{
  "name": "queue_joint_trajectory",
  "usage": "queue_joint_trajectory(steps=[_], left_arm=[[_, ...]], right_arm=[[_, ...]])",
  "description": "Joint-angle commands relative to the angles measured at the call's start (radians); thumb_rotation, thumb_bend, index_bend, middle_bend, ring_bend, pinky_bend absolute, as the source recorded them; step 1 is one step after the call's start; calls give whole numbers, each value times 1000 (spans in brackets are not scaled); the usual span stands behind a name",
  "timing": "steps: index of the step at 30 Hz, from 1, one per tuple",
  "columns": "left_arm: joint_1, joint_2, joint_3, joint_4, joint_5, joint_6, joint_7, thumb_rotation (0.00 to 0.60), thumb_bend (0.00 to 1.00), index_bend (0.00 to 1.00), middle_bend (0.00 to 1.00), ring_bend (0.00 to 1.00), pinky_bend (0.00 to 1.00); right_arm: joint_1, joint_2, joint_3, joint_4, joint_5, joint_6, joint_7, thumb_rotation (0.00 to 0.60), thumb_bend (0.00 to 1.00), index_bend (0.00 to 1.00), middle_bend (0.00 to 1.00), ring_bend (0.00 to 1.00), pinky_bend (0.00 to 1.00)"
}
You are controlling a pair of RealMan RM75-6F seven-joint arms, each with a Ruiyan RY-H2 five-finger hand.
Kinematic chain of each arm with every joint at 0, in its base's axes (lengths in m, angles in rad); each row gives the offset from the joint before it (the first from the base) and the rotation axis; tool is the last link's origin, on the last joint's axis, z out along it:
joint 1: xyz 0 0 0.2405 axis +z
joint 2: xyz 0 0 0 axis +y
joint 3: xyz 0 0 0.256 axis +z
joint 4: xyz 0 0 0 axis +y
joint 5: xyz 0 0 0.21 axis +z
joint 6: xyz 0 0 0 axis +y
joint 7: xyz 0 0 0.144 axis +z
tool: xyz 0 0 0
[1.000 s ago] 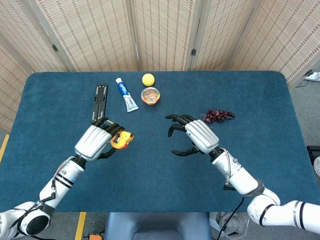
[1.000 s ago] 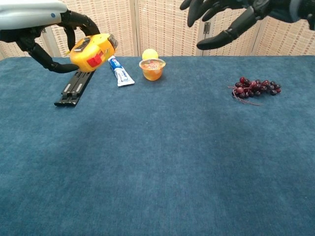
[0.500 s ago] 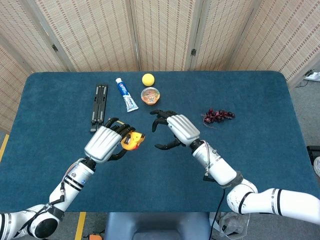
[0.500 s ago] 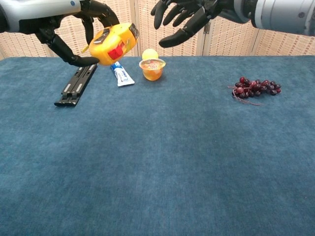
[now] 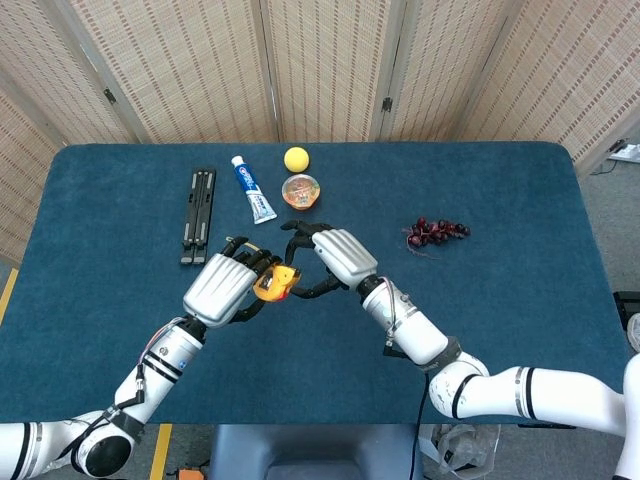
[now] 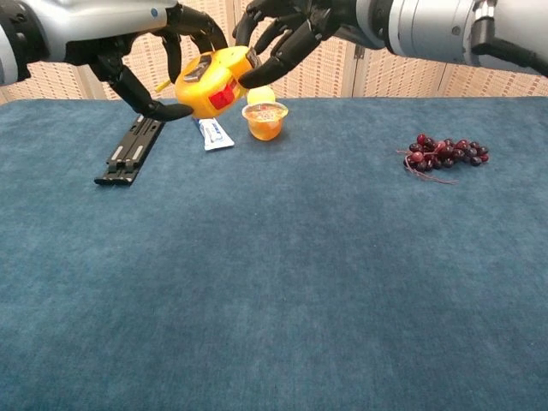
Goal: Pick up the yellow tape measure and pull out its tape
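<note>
The yellow tape measure with a red button is held in the air above the blue table, left of centre. My left hand grips it from the left, fingers curled round its case. From the right, my right hand has its fingers apart around the case's right end, with the thumb tip against it. Whether it pinches the tape's tip is too small to tell.
At the back of the table lie a black folded bar tool, a toothpaste tube, a jelly cup and a yellow ball. A bunch of dark grapes lies to the right.
My left hand has carried the tape measure to the right and up. My right hand has swung left from near the grapes to the case's right end.
</note>
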Motion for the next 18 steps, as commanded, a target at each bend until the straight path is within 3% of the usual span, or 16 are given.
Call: queue_joint_trajectory(steps=[1,18], left_arm=[[-5,-5,3,2,-7,4,4,600,408,443,457,426,183],[-21,-12,22,26,-40,11,-6,600,408,443,457,425,182]], right_arm=[[4,-2,-3,6,5,-2,2,600,231,462,183,204,161],[4,20,-29,-1,1,-14,25,600,231,526,202,205,161]])
